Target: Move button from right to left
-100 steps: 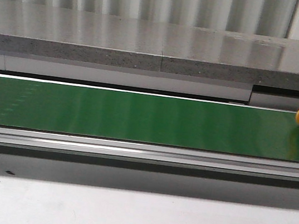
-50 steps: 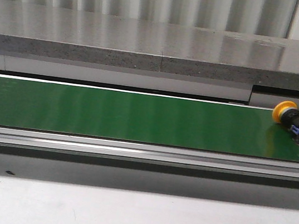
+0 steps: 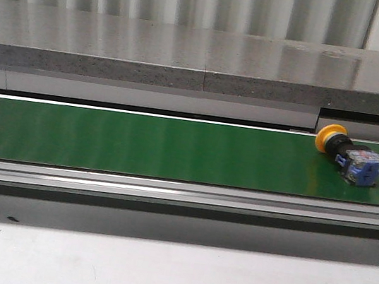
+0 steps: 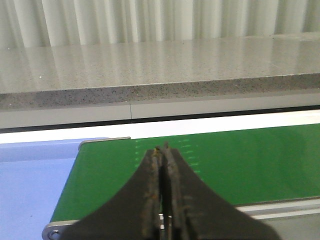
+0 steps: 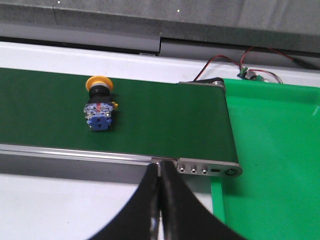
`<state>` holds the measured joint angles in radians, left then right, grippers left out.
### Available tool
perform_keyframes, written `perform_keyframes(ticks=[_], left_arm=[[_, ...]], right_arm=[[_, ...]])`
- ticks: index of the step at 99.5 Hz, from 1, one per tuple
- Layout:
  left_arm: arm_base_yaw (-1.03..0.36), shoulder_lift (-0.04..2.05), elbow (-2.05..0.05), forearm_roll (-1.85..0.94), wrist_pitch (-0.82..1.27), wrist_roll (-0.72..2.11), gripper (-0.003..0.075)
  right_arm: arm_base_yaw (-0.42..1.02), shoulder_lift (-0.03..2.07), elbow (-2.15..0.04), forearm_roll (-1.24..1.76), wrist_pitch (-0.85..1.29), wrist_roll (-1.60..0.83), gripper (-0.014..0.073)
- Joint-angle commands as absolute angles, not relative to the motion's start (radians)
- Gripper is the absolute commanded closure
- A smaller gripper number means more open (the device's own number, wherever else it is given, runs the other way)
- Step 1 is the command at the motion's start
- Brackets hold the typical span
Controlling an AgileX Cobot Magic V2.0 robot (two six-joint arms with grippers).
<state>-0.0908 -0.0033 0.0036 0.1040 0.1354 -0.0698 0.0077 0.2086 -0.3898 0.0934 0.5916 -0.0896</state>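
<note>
Presently the button lies on its side near the right end of the green belt, ungrasped. Left hand and right hand are both pressed together, empty. Transfer leftward not yet done.

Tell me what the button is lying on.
The button lies on its side on the green belt, near the belt's right end. Nothing else shows beneath it; its underside is hidden.
</note>
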Motion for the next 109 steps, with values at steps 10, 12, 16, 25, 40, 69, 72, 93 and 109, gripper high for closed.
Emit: perform_keyframes(ticks=[10,12,16,25,40,69,72,93,109], left_arm=[[-0.091,-0.036,0.043,0.097,0.044,-0.071,0.0741],[-0.091,-0.036,0.043,0.097,0.038,-0.071,0.0741],[-0.091,-0.036,0.043,0.097,0.028,-0.071,0.0741],[-0.091,-0.036,0.039,0.097,-0.007,-0.071,0.0741],[-0.091,-0.036,0.001,0.097,0.016,-0.071,0.0741],[-0.091,-0.013,-0.206,0.097,0.258,-0.071,0.0741],[-0.091,0.003,-0.232,0.097,0.288,-0.071,0.0741],[-0.091,0.154,-0.384,0.074,0.517,-0.071,0.0741],[-0.091,0.299,-0.495,0.067,0.654,-0.071,0.0741]], right_arm=[[0.009,0.152,-0.409,0.094,0.511,-0.099,0.066],[0.009,0.152,-0.409,0.094,0.511,-0.099,0.066],[0.009,0.152,-0.409,0.094,0.511,-0.099,0.066],[0.009,0.152,-0.409,0.094,0.511,-0.099,0.066],[0.009,0.152,-0.409,0.094,0.511,-0.099,0.066],[0.009,0.152,-0.409,0.094,0.511,-0.099,0.066],[0.009,0.152,-0.409,0.094,0.511,-0.099,0.066],[0.009,0.152,-0.409,0.094,0.511,-0.099,0.066],[0.009,0.152,-0.409,0.094,0.511,-0.099,0.066]])
